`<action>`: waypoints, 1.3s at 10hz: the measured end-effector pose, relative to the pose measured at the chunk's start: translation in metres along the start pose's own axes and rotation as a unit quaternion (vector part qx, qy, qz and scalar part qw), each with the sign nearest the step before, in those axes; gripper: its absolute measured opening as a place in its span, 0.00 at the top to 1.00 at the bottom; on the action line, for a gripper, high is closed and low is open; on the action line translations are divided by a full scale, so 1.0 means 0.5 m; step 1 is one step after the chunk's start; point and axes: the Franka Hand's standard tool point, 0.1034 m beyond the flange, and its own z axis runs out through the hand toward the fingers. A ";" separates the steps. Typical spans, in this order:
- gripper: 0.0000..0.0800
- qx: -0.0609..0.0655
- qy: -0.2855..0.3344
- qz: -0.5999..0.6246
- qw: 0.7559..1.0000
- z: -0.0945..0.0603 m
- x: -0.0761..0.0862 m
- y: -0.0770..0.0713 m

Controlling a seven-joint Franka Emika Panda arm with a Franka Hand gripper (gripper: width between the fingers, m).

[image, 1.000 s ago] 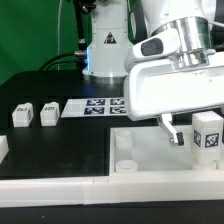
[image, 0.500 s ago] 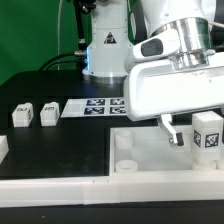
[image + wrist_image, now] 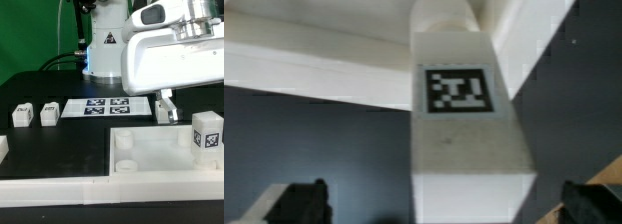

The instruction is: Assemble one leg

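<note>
The leg (image 3: 206,133), a small white block with a square marker on its face, stands upright on the large white panel (image 3: 150,158) near the exterior view's right edge. My gripper (image 3: 193,112) hangs above it, open and holding nothing. Only one dark finger (image 3: 165,108) shows there, to the leg's upper left. In the wrist view the leg (image 3: 455,110) lies between my two widely spread fingertips (image 3: 295,205), touching neither, and the gripper (image 3: 441,205) is centred over it.
Two more small white legs (image 3: 22,115) (image 3: 49,112) lie at the exterior view's left, and another white part (image 3: 3,150) at the left edge. The marker board (image 3: 105,106) lies behind the panel. The panel has round sockets (image 3: 125,142). A white rail (image 3: 50,188) runs along the front.
My gripper has risen from around the leg. Its finger, level with the leg before, is now above and clear of it. The leg stays standing on the panel.
</note>
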 end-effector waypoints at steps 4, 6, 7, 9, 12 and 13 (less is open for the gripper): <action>0.19 0.043 -0.201 0.009 0.979 0.010 -0.009 -0.026; 0.19 0.058 -0.268 0.008 0.962 0.014 -0.007 -0.030; 0.19 0.058 -0.264 0.010 0.963 0.026 0.005 -0.023; 0.19 0.056 -0.251 0.012 0.966 0.033 0.005 -0.020; 0.55 0.050 -0.252 0.033 0.966 0.034 0.005 -0.020; 0.62 0.049 -0.252 0.031 0.966 0.034 0.004 -0.014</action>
